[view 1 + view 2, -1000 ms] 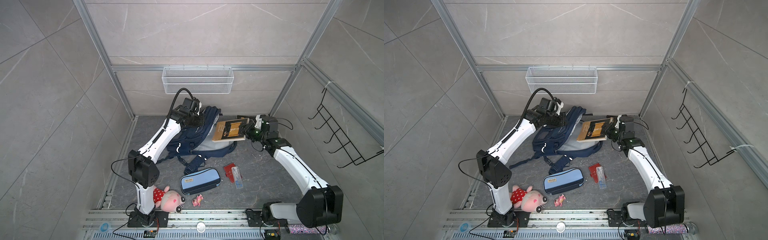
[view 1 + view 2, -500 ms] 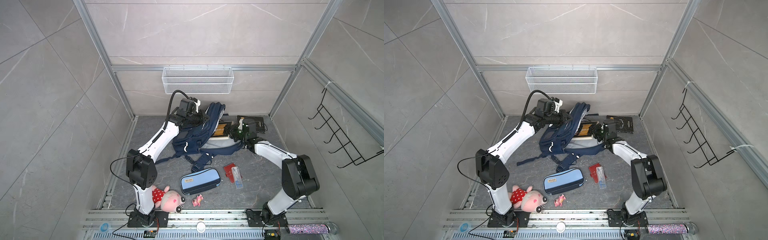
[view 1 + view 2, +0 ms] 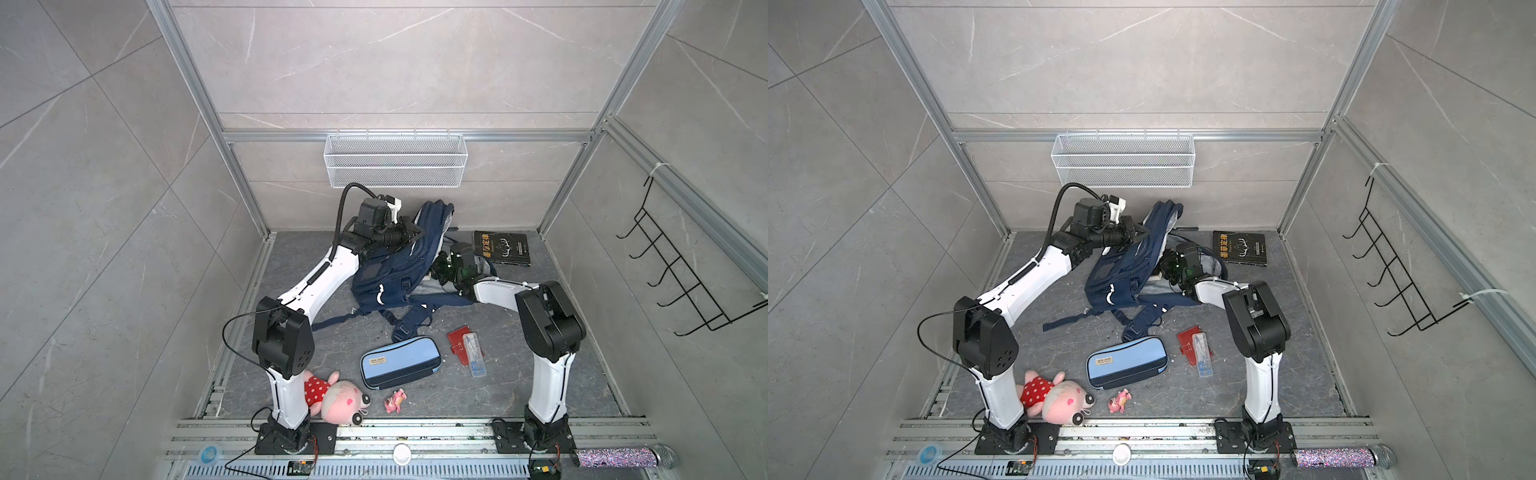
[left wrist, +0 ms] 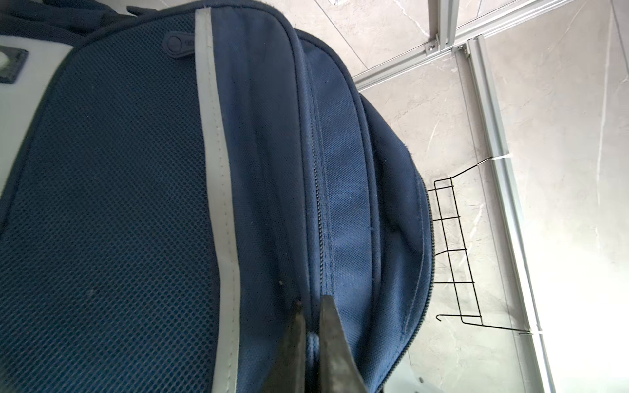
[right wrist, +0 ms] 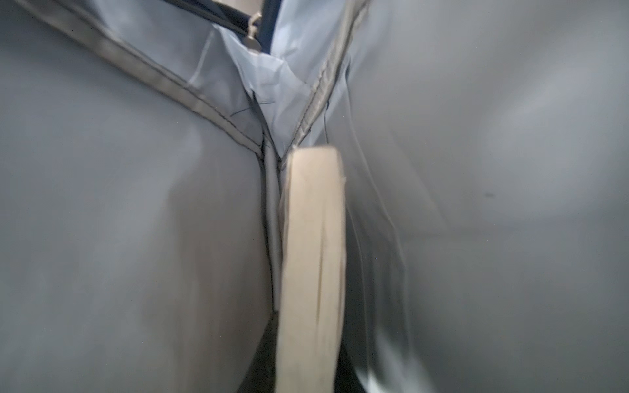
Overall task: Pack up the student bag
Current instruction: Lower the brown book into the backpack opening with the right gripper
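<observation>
1. At far centre of the floor (image 3: 540, 365), the student bag (image 3: 386, 282) stands propped up, mouth facing right; left gripper (image 4: 312, 303) is pinched tight on fabric at its top edge, holding it up.
2. Right gripper (image 3: 446, 270) is reached inside the main compartment; it seems clamped on a book (image 5: 313, 255), page edge showing vs the grey lining (image 5: 136, 238); jaws themselves hard to see.
3. Progress, my read: early; 1 book going in, not yet let go.
4. Left to pack: black book (image 3: 502, 248) far right; pencil case (image 3: 400, 361) near centre; red wallet (image 3: 457, 338) & clear box (image 3: 473, 355) just right of it; plush pig (image 3: 338, 399) near left; small pink toy (image 3: 395, 401) beside it.
5. Then prob. zip shut.
</observation>
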Controlling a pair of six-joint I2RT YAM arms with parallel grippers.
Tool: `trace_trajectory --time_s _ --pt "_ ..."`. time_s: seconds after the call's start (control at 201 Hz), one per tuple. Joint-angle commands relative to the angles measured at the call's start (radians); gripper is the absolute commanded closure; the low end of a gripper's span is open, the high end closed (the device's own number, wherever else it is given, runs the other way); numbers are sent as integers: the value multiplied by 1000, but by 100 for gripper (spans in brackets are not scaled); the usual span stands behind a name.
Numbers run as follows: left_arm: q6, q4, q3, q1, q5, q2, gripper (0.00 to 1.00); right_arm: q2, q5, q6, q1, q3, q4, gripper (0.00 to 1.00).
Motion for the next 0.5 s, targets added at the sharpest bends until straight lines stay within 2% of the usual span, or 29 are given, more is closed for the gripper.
trace_trajectory --time_s 0.0,0.129,0.184,0.344,0.493 --pt "-25 254 33 -4 69 -36 100 43 20 12 17 50 74 100" --pt "-38 275 31 -4 77 -27 100 85 13 31 26 70 95 100" --pt "-40 279 30 -4 77 -25 100 94 9 26 30 81 86 95" --pt "-37 272 25 2 75 -22 100 93 6 19 33 82 81 73" --pt "-21 240 5 22 48 -29 100 41 7 -16 19 72 42 46"
